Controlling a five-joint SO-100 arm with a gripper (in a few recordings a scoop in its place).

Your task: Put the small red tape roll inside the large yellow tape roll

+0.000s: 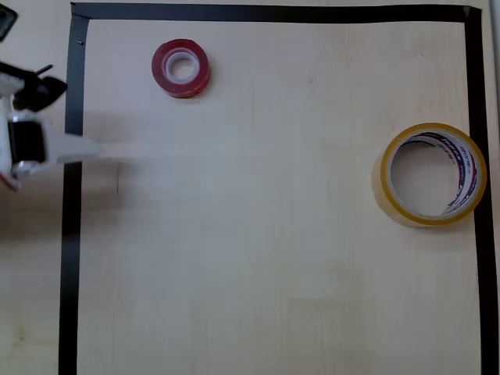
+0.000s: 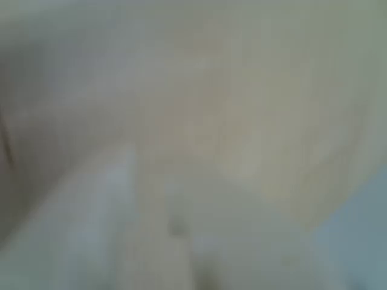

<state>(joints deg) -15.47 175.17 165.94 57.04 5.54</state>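
The small red tape roll (image 1: 180,68) lies flat on the wooden table near the top left in the overhead view, its white core facing up. Far to the right, close to the black tape border, lies the large yellow tape roll (image 1: 430,174) with its wide hole open and nothing in it. My gripper (image 1: 92,148) reaches in from the left edge, just over the black border, below and left of the red roll. It is smeared by motion, so its jaws cannot be made out. The wrist view is a pale blur of table.
A black tape border (image 1: 72,234) frames the light wooden work area (image 1: 258,234) on the left, top and right. The arm's white and black body (image 1: 23,133) sits outside the border at the left edge.
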